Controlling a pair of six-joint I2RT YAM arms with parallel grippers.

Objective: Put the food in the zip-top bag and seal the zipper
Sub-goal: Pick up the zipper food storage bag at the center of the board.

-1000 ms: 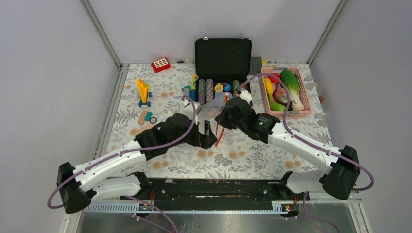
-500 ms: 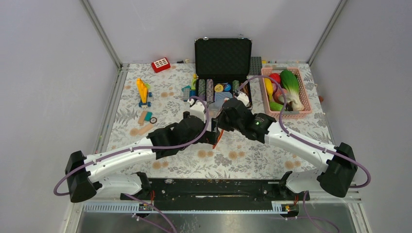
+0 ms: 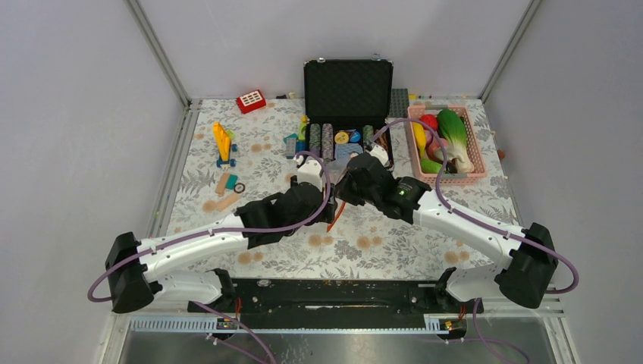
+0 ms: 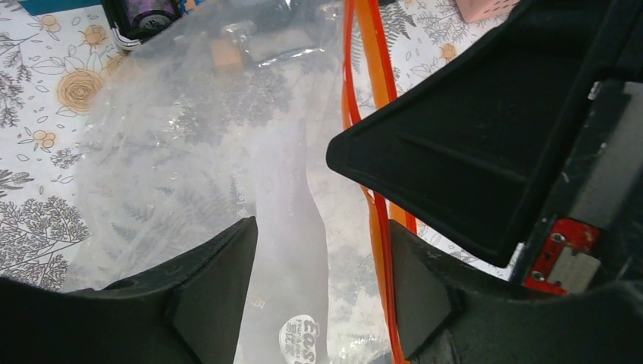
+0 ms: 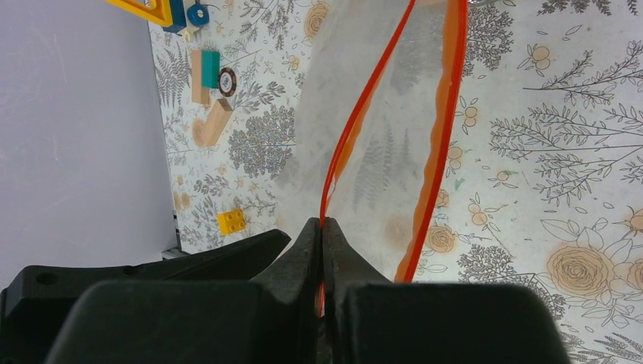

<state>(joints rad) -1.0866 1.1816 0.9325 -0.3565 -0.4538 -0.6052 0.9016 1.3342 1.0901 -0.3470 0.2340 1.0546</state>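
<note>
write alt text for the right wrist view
Black jaws shut on one orange-red zipper strip of a clear zip-top bag, its mouth gaping over a floral table. Wooden blocks and a yellow brick lie at left.

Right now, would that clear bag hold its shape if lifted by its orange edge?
Probably floppy: the zip-top bag is wrinkled thin film, and its zipper bows where the right gripper pinches it. Likely light, since it looks empty; the glossy film may slip.

The white left arm (image 3: 193,244) and white right arm (image 3: 470,226) stretch inward, wrists nearly meeting; the black left gripper (image 4: 322,258) holds its fingers apart; the black right gripper (image 5: 324,227) pinches a thin orange-red plastic strip (image 5: 449,98).
</note>
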